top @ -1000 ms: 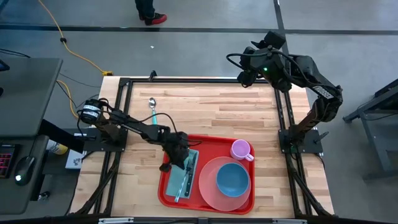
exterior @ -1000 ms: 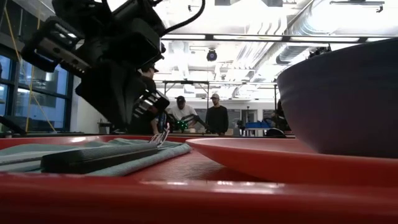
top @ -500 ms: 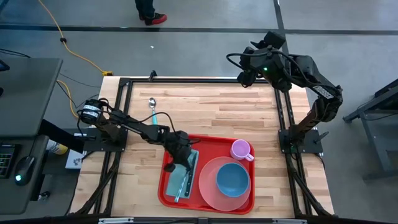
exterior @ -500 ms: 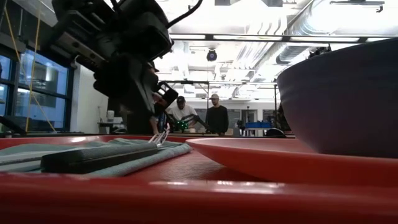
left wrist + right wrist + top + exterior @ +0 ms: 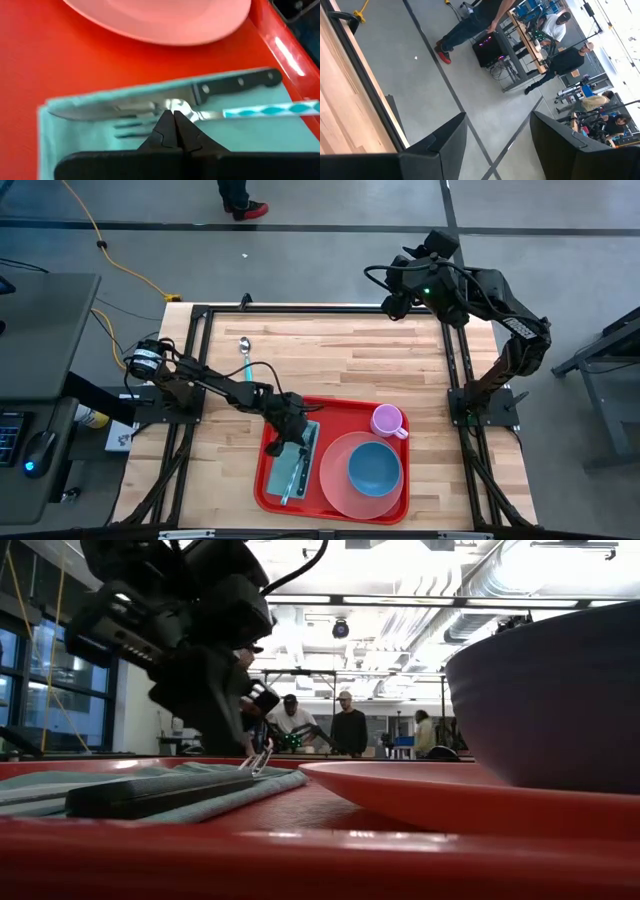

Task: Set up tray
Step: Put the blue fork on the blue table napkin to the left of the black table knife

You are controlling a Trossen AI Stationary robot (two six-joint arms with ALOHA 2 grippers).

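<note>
Grey floor (image 5: pixel 320 250) all around the table, dark seams cutting across it, and a yellow cable (image 5: pixel 105 242) snaking in from the far left corner. A grey desk (image 5: pixel 40 330) sits off to the left. Someone's red shoe (image 5: pixel 250 210) shows at the far edge. Looking level into the room: tall windows (image 5: pixel 60 690) on the left, white ducts (image 5: pixel 500 590) and strip lights (image 5: pixel 400 600) overhead, and people (image 5: pixel 320 725) standing by workbenches (image 5: pixel 530 40) in the back.
</note>
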